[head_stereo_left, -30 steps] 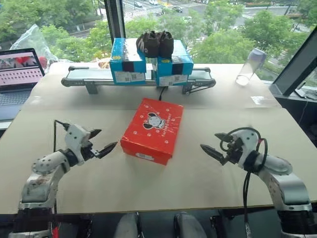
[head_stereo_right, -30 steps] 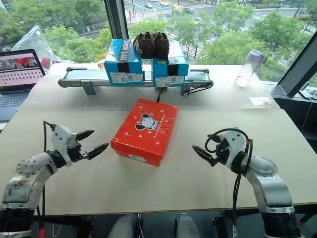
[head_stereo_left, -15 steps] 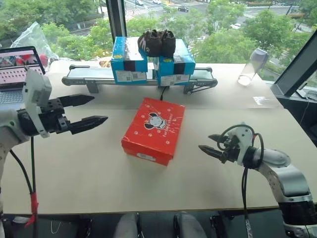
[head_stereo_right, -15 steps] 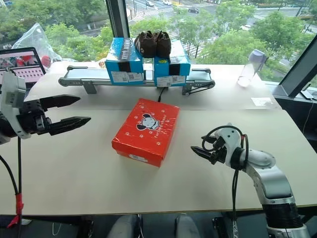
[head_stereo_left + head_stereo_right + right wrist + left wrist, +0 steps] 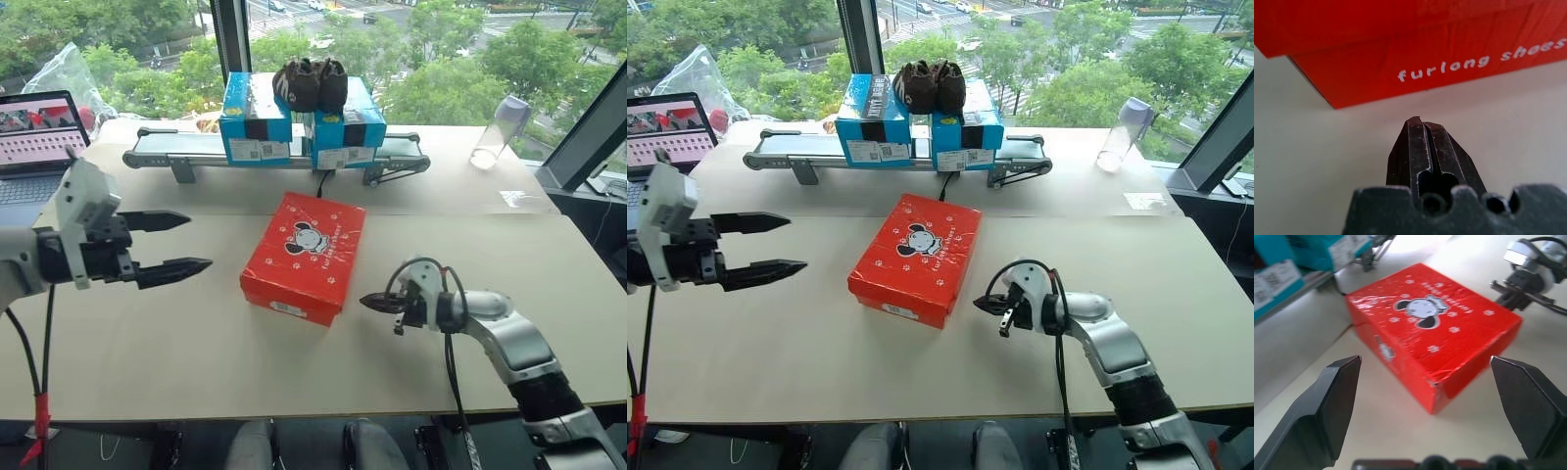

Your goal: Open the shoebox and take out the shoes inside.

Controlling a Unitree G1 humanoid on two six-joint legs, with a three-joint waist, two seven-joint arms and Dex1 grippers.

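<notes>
Near the middle of the table point(image 5: 147, 343) sits the lidded shoebox point(image 5: 304, 257) (shoes presumably inside), with the right gripper point(image 5: 368, 303) pinched closed beside its right wall and the left gripper point(image 5: 191, 242) spread wide, well apart, so a closed-finger nudge might shove the box rather than lift its lid.

My left-hand laptop point(image 5: 37, 147) is cut off by the frame edge. I can't see into the shut shoebox point(image 5: 306, 257), so its contents are hidden. Its end label point(image 5: 286, 308) is too small to read.
</notes>
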